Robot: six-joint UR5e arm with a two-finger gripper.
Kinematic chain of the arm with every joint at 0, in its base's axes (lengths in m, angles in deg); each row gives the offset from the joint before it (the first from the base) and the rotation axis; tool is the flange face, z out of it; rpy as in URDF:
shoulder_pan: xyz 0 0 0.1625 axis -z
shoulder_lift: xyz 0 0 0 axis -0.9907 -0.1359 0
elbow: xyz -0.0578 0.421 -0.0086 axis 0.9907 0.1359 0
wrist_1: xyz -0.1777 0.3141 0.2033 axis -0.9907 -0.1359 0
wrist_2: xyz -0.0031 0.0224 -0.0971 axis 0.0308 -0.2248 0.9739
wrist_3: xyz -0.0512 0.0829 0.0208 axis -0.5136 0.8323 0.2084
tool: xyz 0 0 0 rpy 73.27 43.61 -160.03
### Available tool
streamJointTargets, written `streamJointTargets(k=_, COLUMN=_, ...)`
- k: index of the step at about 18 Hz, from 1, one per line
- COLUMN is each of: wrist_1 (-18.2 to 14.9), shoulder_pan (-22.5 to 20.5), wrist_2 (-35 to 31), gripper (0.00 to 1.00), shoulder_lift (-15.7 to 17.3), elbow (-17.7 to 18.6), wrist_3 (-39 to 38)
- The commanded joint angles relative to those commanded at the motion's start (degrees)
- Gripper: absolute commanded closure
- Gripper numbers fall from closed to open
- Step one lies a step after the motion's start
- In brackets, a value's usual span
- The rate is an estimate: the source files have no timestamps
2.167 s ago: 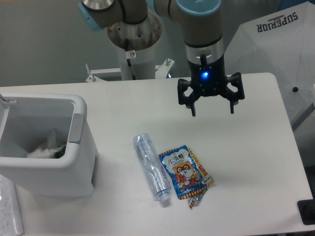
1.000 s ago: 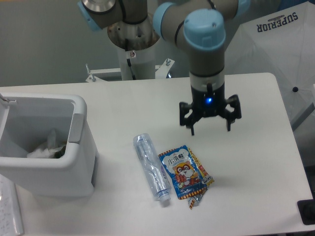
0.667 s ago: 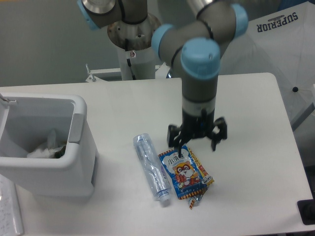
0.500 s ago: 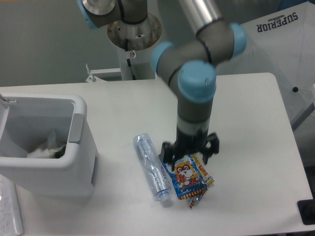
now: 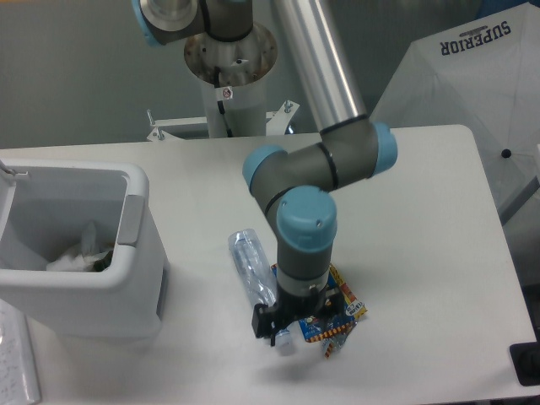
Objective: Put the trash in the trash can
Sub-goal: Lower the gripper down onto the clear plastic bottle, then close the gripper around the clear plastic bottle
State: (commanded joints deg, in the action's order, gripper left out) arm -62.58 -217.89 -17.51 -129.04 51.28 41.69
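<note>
1. Camera view from above the front of the white surface (image 5: 422, 194) is showing the arm bending low over the two pieces of trash, its blue-capped wrist covering most of them.
2. The gripper (image 5: 299, 319) is hovering over the snack packet (image 5: 344, 310); only its dark body and one finger tip at about 8 o'clock are showing, so I cannot tell whether the fingers are spread or pinching anything.
3. The snack packet is lying flat on the surface, peeking out at 3 to 4 o'clock of the wrist: blue, with a yellow-red edge and a crinkled corner. Its printed face is hidden.
4. The clear crushed bottle (image 5: 251, 263) is lying just beside the packet at 9 o'clock of it, running from 11 o'clock toward 5 o'clock; its lower half is passing under the gripper and a whitish end is showing near the finger tip.
5. The trash can (image 5: 126, 253), white with a grey rim strip, is standing upright well apart at 9 o'clock, holding some pale crumpled waste (image 5: 80, 249).
</note>
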Motion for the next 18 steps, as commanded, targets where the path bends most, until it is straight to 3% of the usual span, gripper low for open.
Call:
streamJointTargets(k=9, wrist_1=0.00, shoulder_pan=0.53, wrist_2=-0.18, gripper=0.00, shoulder_lift=-1.94, elbow=0.09, wrist_3=-0.26)
streamJointTargets(k=12, wrist_1=0.00, shoulder_pan=0.53, wrist_2=-0.18, gripper=0.14, shoulder_lift=-2.03, elbow=0.18, wrist_3=-0.26)
streamJointTargets(k=15, wrist_1=-0.09, shoulder_pan=0.53, wrist_2=-0.18, gripper=0.37, shoulder_lift=-2.03, elbow=0.44, wrist_3=-0.26)
streamJointTargets(k=18, wrist_1=-0.09, shoulder_pan=0.53, wrist_2=-0.18, gripper=0.48, shoulder_lift=-2.03, elbow=0.44, wrist_3=-0.26)
